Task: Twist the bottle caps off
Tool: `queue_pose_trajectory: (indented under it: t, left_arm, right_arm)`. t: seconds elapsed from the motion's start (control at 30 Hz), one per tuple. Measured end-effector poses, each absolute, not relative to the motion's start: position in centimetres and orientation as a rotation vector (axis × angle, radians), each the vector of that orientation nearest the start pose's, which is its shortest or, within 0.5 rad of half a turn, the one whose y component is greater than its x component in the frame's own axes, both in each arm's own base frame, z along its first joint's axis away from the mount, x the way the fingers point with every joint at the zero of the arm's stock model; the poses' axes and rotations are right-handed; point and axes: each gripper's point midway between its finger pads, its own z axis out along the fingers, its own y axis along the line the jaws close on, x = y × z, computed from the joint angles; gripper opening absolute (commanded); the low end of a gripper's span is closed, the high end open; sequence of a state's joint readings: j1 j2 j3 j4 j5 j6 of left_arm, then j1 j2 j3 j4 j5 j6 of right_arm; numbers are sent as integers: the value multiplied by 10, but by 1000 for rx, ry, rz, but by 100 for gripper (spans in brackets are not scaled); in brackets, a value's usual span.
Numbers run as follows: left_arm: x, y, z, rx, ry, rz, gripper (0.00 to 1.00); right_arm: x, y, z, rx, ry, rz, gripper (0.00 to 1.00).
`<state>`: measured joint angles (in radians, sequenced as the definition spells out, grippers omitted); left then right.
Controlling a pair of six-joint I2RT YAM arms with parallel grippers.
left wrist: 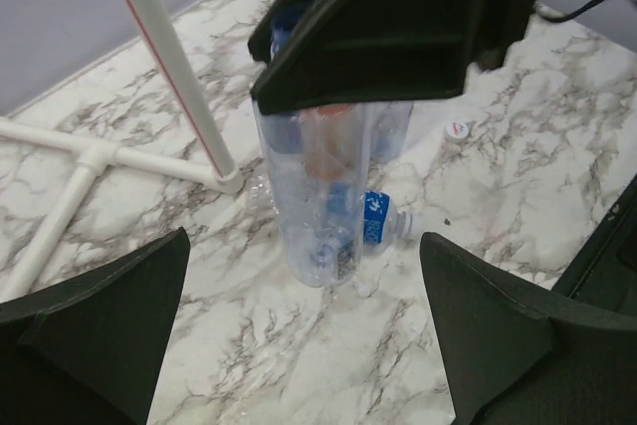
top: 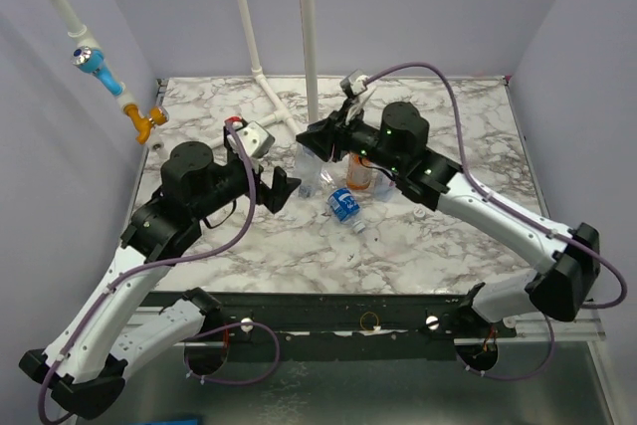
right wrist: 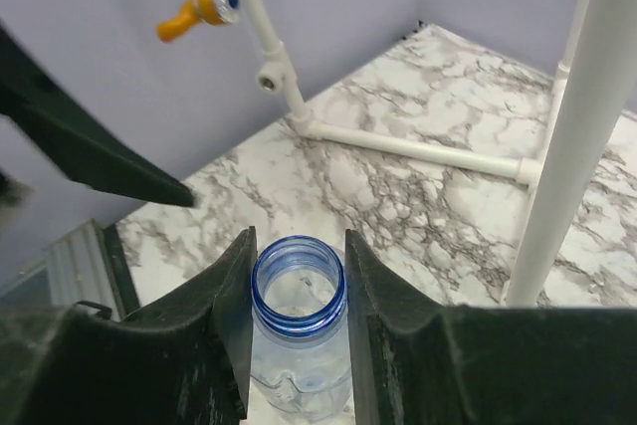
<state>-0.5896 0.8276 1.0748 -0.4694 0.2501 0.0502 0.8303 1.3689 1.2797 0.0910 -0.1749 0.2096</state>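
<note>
My right gripper [right wrist: 299, 244] is pinching the neck of an upright clear bottle [right wrist: 299, 330]. One finger [right wrist: 224, 335] presses on each side, just below the blue-ringed mouth. That mouth is open, with no cap on it. From my right wrist the pads seem to touch the plastic, though the contact itself is tucked under the rim, so I cannot be fully sure.

My left gripper [left wrist: 304, 241] holds nothing. Its two fingers [left wrist: 100, 330] are spread wide and well above the marble table [top: 468, 126]. They face that same bottle from the left, apart from it.

I count four bottles, all bunched near the middle of the table:
- The clear one I hold.
- One orange bottle [top: 358, 178], standing to its right in the top view.
- A second clear bottle [left wrist: 393, 131], upright close by the orange one.
- One blue-labelled bottle [top: 344, 204], lying on its side at the foot of the others, on the side nearer my bases.

I make out two caps, one of them loose on the marble:
- One white cap [top: 422, 213] lies to the right of the group, close to my right forearm.
- One pale cap [top: 360, 229] sits on the neck of the lying bottle. It is so small in the top view that I would not swear to it.

Two white pipes [top: 307, 27] rise from a foot at the back of the table. A third pipe [top: 60, 2] slants along the left wall, carrying one blue fitting [top: 93, 60] and one orange valve [top: 146, 121].
</note>
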Motion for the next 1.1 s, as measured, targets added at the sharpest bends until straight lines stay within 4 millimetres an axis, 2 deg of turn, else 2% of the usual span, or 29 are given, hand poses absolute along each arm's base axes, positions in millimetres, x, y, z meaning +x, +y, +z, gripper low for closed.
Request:
queue_pose_trajectory:
  t: [0.1, 0.23, 0.37, 0.5, 0.57, 0.73, 1.03, 1.1]
  left_arm:
    - [220, -187, 349, 712, 1651, -559, 99]
    - [219, -177, 375, 665, 1608, -533, 99]
    - [224, -162, 401, 559, 1586, -486, 99]
    - [228, -149, 416, 463, 1587, -452, 99]
    - [227, -146, 420, 441, 1593, -446, 99]
    - [227, -144, 418, 422, 1616, -452, 99]
    - [228, -145, 408, 420, 1655, -455, 99]
    - [229, -146, 405, 419, 1663, -457, 99]
  right_arm:
    - [304, 385, 331, -662, 1580, 898, 1]
    - [331, 408, 272, -698, 1651, 835, 1]
    - [349, 424, 235, -734, 1649, 760, 0]
    - [366, 446, 223, -747, 1558, 670, 1]
    - [368, 456, 220, -741, 1513, 644, 0]
    - [380, 471, 218, -680, 1399, 589, 1]
    - [384, 476, 185, -663, 1393, 575, 1]
    - [384, 475, 185, -657, 1388, 580, 7]
